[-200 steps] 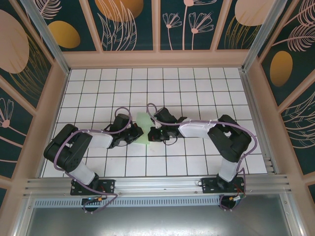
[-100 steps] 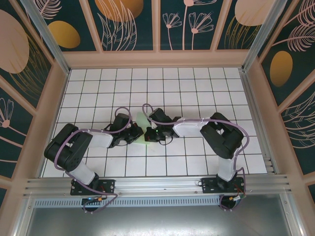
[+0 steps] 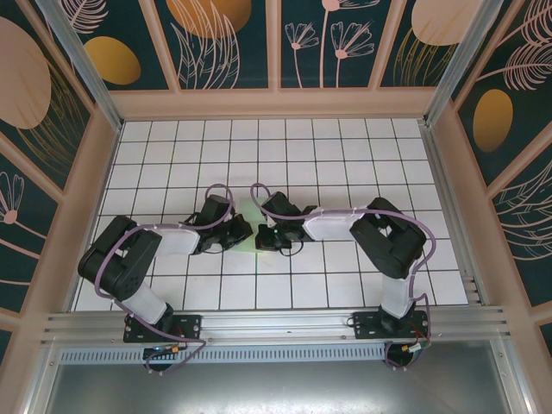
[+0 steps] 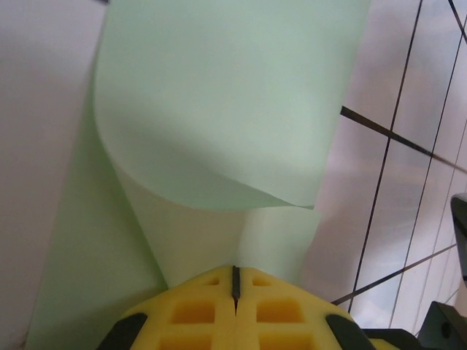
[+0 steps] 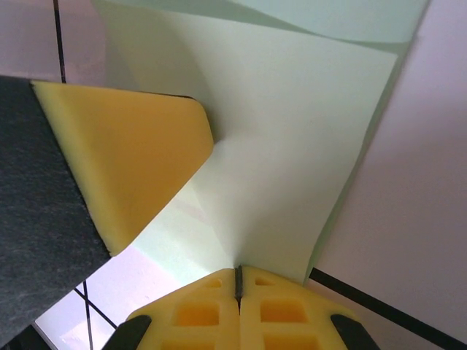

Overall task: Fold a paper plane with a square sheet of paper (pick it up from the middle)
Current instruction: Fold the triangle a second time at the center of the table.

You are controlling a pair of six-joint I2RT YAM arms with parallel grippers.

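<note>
Two arms lean inward over the white gridded surface [image 3: 172, 155] and meet near its middle. From above, the left arm [image 3: 164, 241] ends in the left fingers [image 3: 241, 233]. Just beside them a thin sliver of the square sheet of paper [image 3: 253, 226] shows pale green. Most of the sheet is hidden under the two wrists, so its outline cannot be made out there. The right fingers [image 3: 265, 239] sit on the sliver's other side, at the end of the right arm [image 3: 345, 226].

In the left wrist view the left fingers [image 4: 208, 295] are pressed together with no gap, nipping the near edge of the sheet [image 4: 219, 109]. The sheet rises from them and curls over in a loose roll, its far edges cut off by the frame. A dark blurred part at the right edge is too unclear to name.

In the right wrist view a yellow pad of the left fingers [image 5: 131, 160] touches the sheet [image 5: 292, 146] from the left. The right fingers [image 5: 215, 292], also closed tight, pinch the sheet's near edge, and the paper is creased and bowed upward there.
</note>
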